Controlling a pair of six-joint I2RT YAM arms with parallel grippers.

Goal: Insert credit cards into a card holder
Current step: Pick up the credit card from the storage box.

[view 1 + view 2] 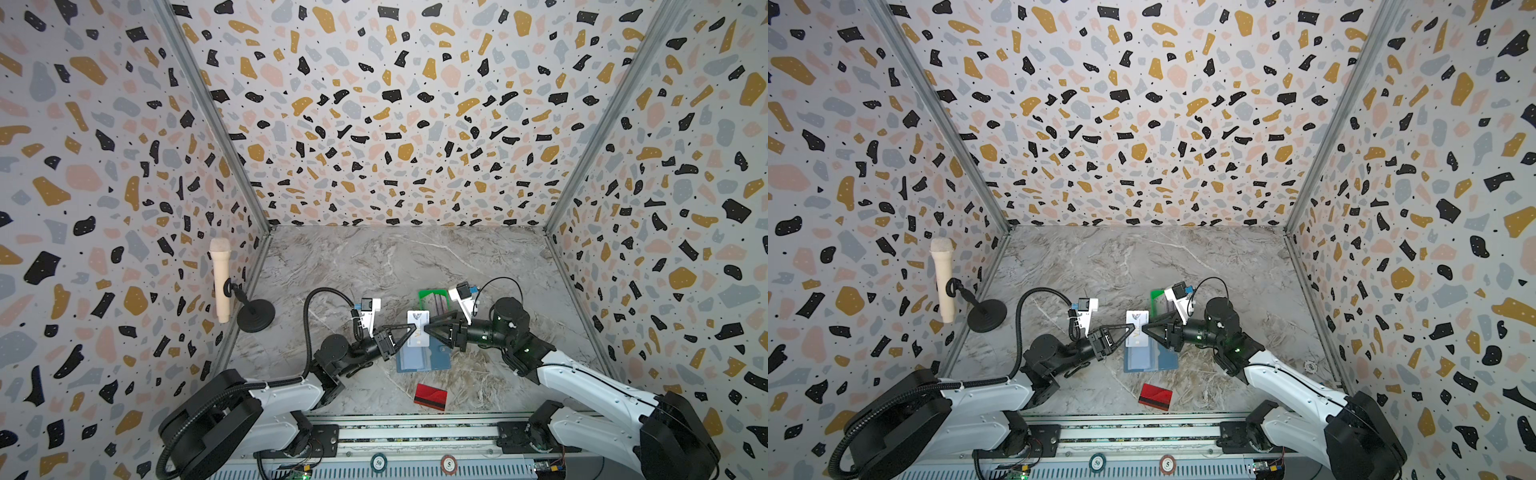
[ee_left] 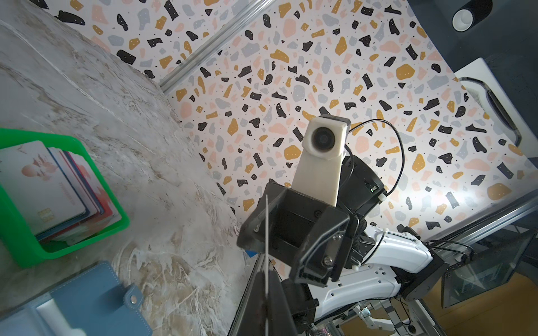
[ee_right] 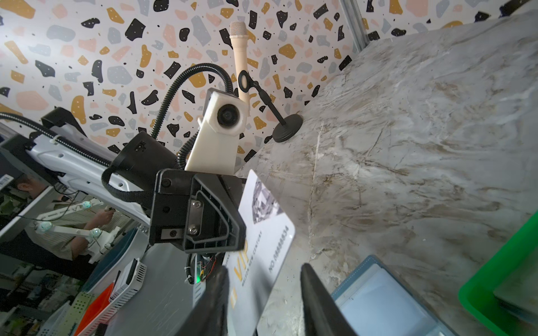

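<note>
Marble tabletop [image 1: 374, 266]; white card [image 1: 417, 328] pinched in left fingers [image 2: 279, 305], between right fingers [image 3: 317, 299].

Two robot arms, the left arm [image 1: 286, 395] and the right arm [image 1: 582, 380], carry two hands, the left hand [image 1: 412, 329] and the right hand [image 1: 426, 328]. Two single cards show: one white VIP card [image 1: 417, 318] and one red card [image 1: 430, 397] with a dark stripe. One stack of cards [image 2: 43, 189] fills the one green tray [image 2: 72, 247]; its number cannot be told. There is one card holder [image 1: 440, 361], one microphone [image 1: 219, 280], one stand [image 1: 255, 316], and two round chips, the chip marked 50 [image 1: 378, 462] and the chip marked 5 [image 1: 448, 464].
</note>
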